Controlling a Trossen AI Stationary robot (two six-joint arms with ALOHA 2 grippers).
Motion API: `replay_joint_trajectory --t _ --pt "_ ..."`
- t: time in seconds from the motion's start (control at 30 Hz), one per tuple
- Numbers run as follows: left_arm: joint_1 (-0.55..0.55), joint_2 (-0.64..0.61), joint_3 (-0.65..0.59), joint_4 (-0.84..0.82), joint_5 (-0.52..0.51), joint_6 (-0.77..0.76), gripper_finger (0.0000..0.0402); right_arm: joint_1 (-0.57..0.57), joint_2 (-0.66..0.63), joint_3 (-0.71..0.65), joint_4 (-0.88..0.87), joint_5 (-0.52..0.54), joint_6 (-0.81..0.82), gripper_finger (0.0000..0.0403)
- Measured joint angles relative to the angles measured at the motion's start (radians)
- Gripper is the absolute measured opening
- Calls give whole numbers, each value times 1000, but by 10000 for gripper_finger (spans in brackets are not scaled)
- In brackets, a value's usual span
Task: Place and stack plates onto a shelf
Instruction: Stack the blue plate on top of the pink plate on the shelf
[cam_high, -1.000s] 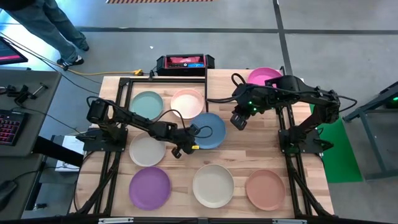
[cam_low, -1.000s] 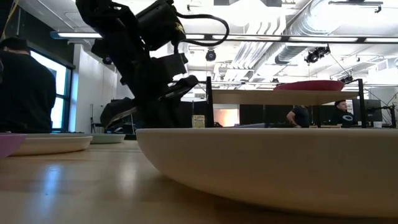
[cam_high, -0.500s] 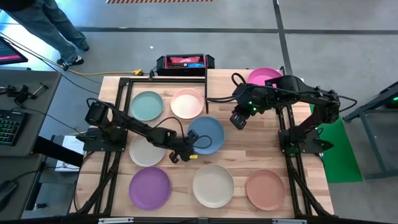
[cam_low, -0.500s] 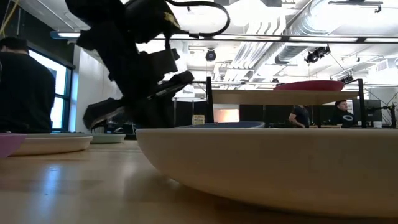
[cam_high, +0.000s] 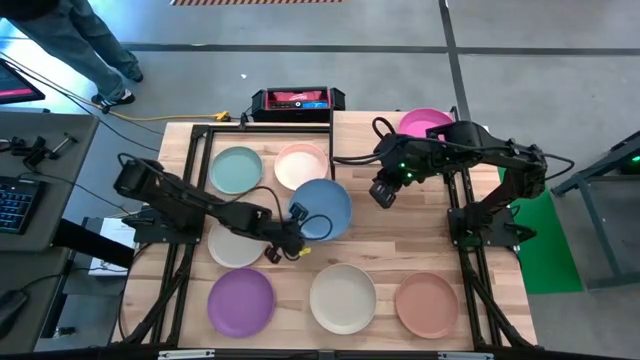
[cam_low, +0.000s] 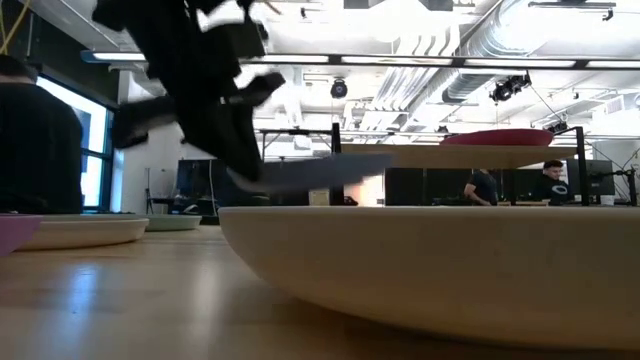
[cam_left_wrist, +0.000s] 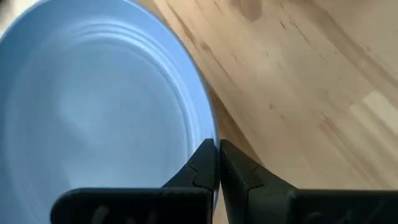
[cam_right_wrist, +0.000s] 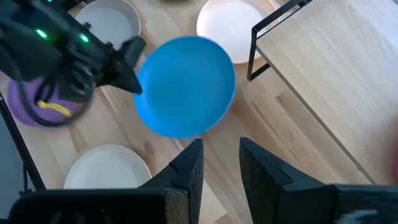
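Clearly the left gripper (cam_left_wrist: 217, 163) pinches the blue plate (cam_high: 322, 210) rim, seemingly airborne.

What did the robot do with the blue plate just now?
The left gripper, shut on the rim of the blue plate, lifted it off the table and carried it a bit away from the shelf. The right gripper stayed waiting, open, above the table, and the other plates did not move.

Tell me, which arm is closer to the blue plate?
Left. Its end effector grips the blue plate by the rim; the right end effector hangs open beside it, apart.
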Motion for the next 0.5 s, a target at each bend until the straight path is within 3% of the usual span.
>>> replay_joint_trajectory --t 0.5 --pt "-69 -266 0 -175 -98 -13 0 -2 1 0 2 -1 45 83"
